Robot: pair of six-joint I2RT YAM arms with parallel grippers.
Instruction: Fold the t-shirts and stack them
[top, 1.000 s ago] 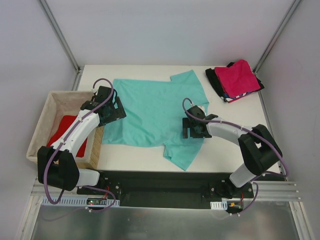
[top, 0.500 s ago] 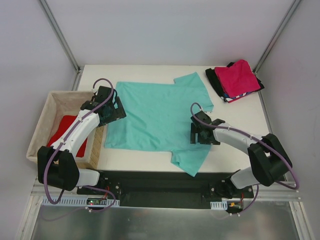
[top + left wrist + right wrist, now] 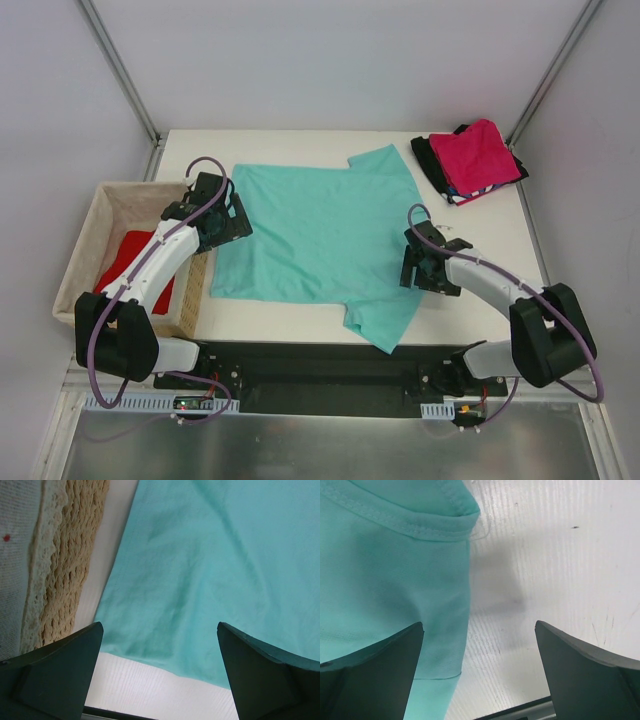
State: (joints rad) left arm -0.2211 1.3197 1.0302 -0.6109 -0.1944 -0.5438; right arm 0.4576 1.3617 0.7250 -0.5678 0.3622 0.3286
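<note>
Where teal t-shirt [image 3: 320, 235] lies flat, coarse woven wicker basket [image 3: 65, 580] sits beside.

It was a robotics lab: a white table [image 3: 480, 215] walled by plain panels [image 3: 340, 60] and aluminium rails [image 3: 118, 68], robot arms [image 3: 160, 262] bolted on.

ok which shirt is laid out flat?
The teal-green t-shirt, spread open. The pink shirt and black shirt sit folded in the far-right stack; the red shirt lies in the basket.
</note>
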